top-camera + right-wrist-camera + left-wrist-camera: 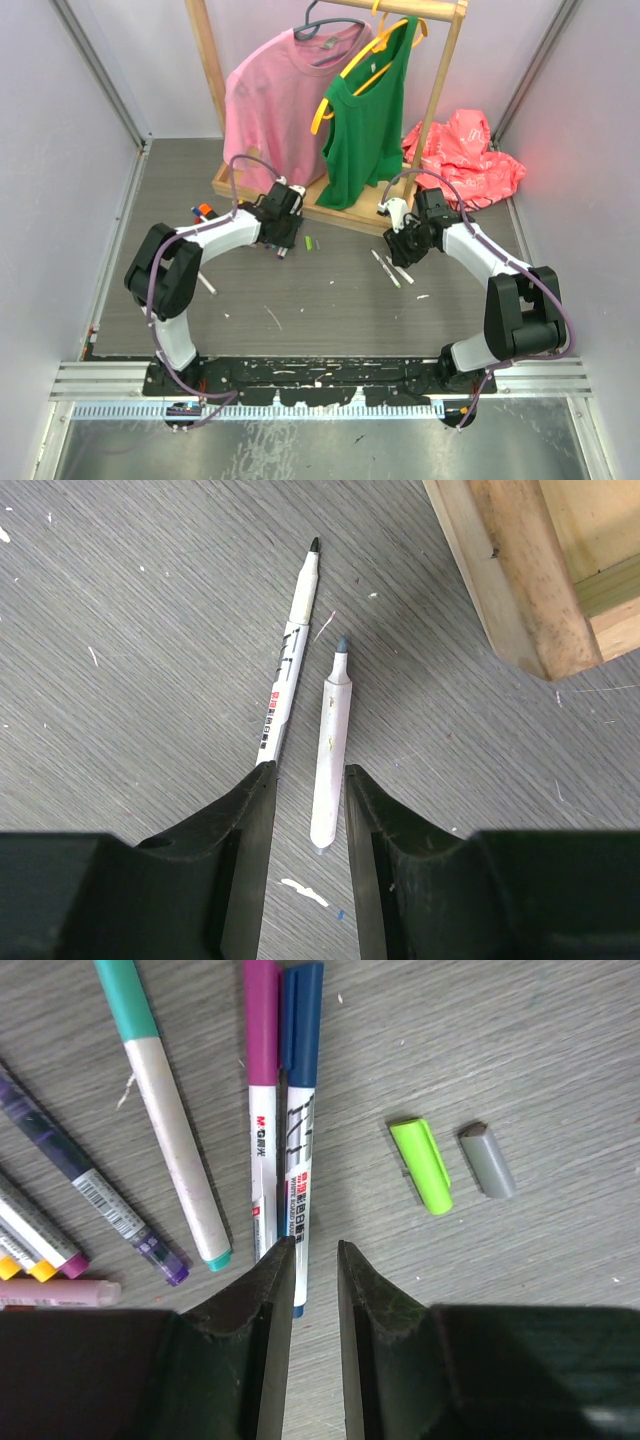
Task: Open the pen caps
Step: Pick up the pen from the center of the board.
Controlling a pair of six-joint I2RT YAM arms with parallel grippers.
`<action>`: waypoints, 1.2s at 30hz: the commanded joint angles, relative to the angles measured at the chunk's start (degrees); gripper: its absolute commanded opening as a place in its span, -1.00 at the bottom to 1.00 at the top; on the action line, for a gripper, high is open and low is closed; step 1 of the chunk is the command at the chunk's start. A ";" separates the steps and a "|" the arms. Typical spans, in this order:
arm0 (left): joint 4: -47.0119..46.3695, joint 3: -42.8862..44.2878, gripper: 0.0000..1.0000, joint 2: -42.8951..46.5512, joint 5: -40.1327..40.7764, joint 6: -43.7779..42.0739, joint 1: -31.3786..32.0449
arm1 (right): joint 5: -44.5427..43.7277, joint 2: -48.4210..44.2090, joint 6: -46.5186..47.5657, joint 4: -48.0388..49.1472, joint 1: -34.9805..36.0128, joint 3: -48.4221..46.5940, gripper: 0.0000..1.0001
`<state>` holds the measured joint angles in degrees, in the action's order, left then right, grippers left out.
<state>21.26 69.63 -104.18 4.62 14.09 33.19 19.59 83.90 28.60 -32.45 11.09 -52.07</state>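
green cap [421, 1165] and grey cap [487, 1161] lay off; blue cap [301, 1020] and magenta cap [261, 1020] were not yet off, ahead of my left gripper [316, 1260], narrowly parted, empty. my right gripper [310, 780], parted, straddled an uncapped marker [330, 750].

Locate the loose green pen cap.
Left wrist view, right of centre: the green cap lies between the blue-capped marker on its left and a grey cap on its right, touching neither.

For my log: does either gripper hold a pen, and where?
Nothing is held. The left gripper and the right gripper are both open and empty.
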 commanded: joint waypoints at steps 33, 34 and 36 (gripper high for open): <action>1.09 2.31 -1.00 -3.25 -0.61 -0.29 -0.23 | 2.69 -1.30 0.67 -0.60 0.15 -1.81 -0.21; 0.81 1.71 -1.00 -2.53 -0.75 -0.24 -0.27 | 2.91 -1.36 0.67 -0.67 0.16 -1.87 -0.21; 0.19 0.69 -1.00 -0.85 -1.00 -0.11 -0.25 | 3.26 -1.58 0.67 -0.69 0.16 -1.89 -0.21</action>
<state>21.63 71.88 -109.49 4.60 14.00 33.19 20.71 83.90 28.62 -33.08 11.09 -52.07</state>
